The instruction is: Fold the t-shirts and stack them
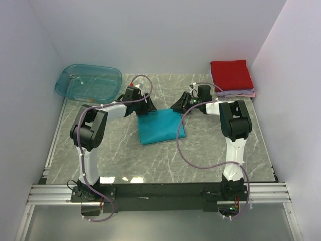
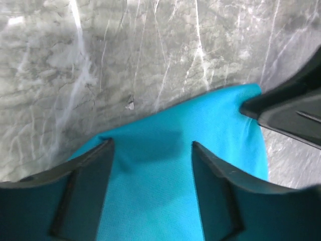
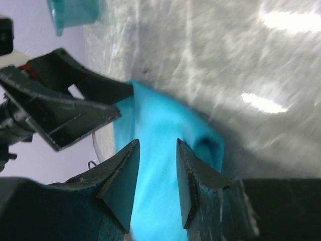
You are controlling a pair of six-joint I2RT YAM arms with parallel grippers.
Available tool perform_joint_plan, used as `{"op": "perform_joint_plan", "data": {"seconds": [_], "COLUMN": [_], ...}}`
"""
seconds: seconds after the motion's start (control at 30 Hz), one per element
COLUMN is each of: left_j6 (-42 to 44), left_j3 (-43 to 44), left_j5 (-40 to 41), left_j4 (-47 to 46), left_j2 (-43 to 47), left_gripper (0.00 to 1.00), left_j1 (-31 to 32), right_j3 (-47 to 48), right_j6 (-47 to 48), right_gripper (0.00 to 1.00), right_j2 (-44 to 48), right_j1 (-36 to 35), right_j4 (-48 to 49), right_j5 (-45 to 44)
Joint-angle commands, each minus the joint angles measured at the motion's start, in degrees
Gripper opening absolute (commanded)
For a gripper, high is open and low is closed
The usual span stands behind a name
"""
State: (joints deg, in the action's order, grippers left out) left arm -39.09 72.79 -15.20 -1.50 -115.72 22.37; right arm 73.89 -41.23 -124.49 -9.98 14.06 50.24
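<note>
Teal see-through plastic forms the tub (image 1: 89, 83) at the far left corner of the grey marbled table (image 1: 115, 160). Next across, the left gripper (image 2: 150, 146) hangs over the far left corner of the teal shirt (image 1: 160, 128). Its jaws are spread wide, with flat cloth showing between them and nothing pinched. The shirt lies in the middle of the table, folded into a rough square, with a gripper at each far corner. It looks light, soft and limp, so I judge it would sag and fall open if lifted at one point. The safer hold is at the two far corners together, each pinch taking every layer of the fold, and then carrying it low and level. The knit should not slip much between the fingers, though a thin bite on the top layer alone would peel the fold apart. The right gripper (image 3: 157, 145) is at the far right corner, its jaws fairly close with teal cloth filling the gap and a small hump of cloth just beside one finger (image 3: 200, 175). I cannot tell whether they are actually pinching it. At the far right corner of the table a folded red shirt (image 1: 230, 74) rests on a pale lilac one (image 1: 241, 93), well apart from the teal one. No brand, label or writing can be read on anything.
</note>
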Motion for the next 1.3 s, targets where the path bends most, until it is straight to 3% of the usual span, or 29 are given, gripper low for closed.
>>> {"op": "perform_joint_plan", "data": {"seconds": [0.0,0.23,0.33,0.53,0.73,0.87,1.0,1.27], "left_j6": [1.3,-3.2,-6.3,-13.5,-16.6,-19.0,-18.6,-15.8], "left_j3": [1.0,-4.1,-10.2,-22.6,-26.9,-29.7,-32.1,-30.8], "left_j5": [1.1,0.9,0.7,-4.2,-5.9,-7.9,-7.6,-4.7], "left_j4": [1.1,0.2,-1.7,-10.4,-14.1,-16.6,-15.7,-10.7], "left_j2": [6.4,17.1,21.8,24.1,16.4,13.7,14.6,22.1], "left_gripper": [0.71,0.75,0.71,0.44,0.25,0.23,0.22,0.22], "left_j1": [-0.4,0.4,2.0,6.3,7.6,4.8,2.2,1.7], "right_j3": [-2.0,-11.6,-17.5,-23.2,-24.1,-25.8,-29.7,-28.6], "right_j6": [-0.2,-3.2,-7.9,-9.8,-10.4,-9.5,-13.8,-10.5], "right_gripper": [0.42,0.42,0.42,0.36,0.2,0.14,0.12,0.11], "right_j2": [10.1,21.6,23.6,19.9,12.3,7.3,5.7,13.6], "right_j1": [-0.3,-3.1,-4.5,-9.2,-10.3,-8.8,-6.1,-5.7], "right_j4": [1.0,3.6,10.0,14.0,11.4,8.2,15.7,12.8], "right_j5": [-0.5,-0.6,0.8,0.8,-2.0,-3.0,-0.9,0.7]}}
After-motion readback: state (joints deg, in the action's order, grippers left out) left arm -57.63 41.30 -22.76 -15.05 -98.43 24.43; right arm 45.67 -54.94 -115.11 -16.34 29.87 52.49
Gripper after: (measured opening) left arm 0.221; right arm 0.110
